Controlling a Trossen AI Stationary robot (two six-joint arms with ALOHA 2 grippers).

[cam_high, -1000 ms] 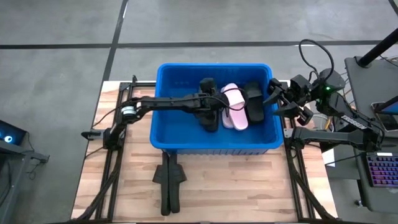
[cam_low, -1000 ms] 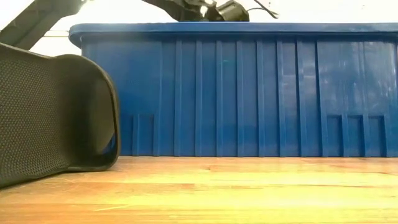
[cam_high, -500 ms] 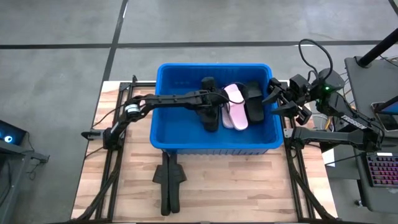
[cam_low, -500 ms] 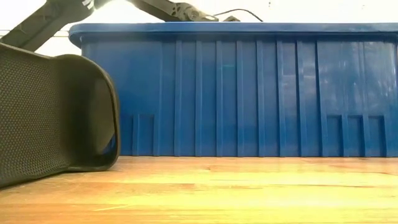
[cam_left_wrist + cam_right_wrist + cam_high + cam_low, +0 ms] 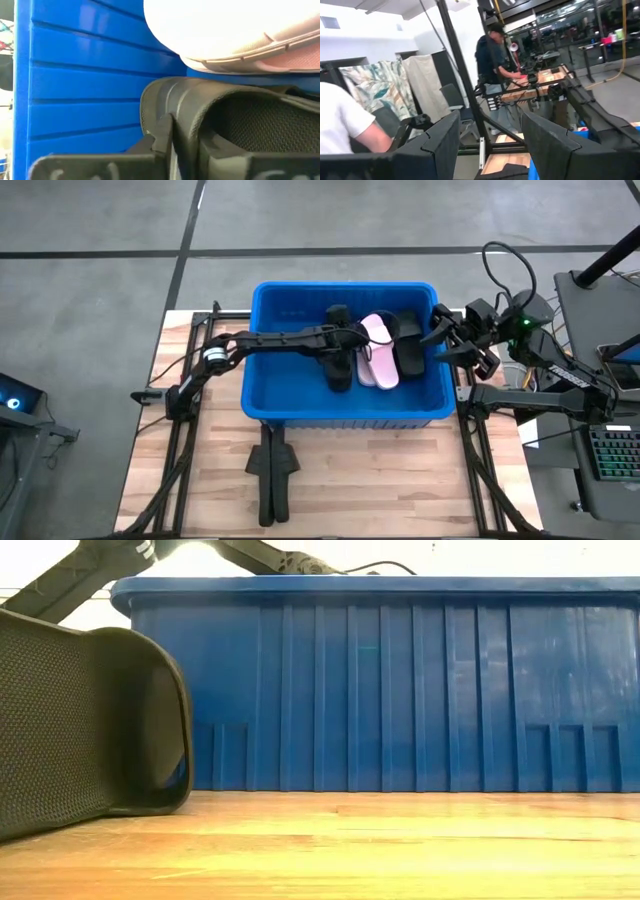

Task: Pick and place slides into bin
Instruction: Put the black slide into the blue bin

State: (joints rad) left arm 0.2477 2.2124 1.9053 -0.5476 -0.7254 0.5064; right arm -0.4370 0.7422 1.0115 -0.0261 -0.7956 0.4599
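Black slide pinched in left end effector

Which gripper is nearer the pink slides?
Left. The left gripper is inside the bin right beside the pink slides; the right gripper hangs at the bin's right rim.

Black slides and two pink inside blue bin; another black slide outside.

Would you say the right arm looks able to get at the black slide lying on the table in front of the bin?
Probably not easily: the right gripper hovers open at the bin's right rim, and the bin stands between it and the black slide on the table. The left arm sits nearer.
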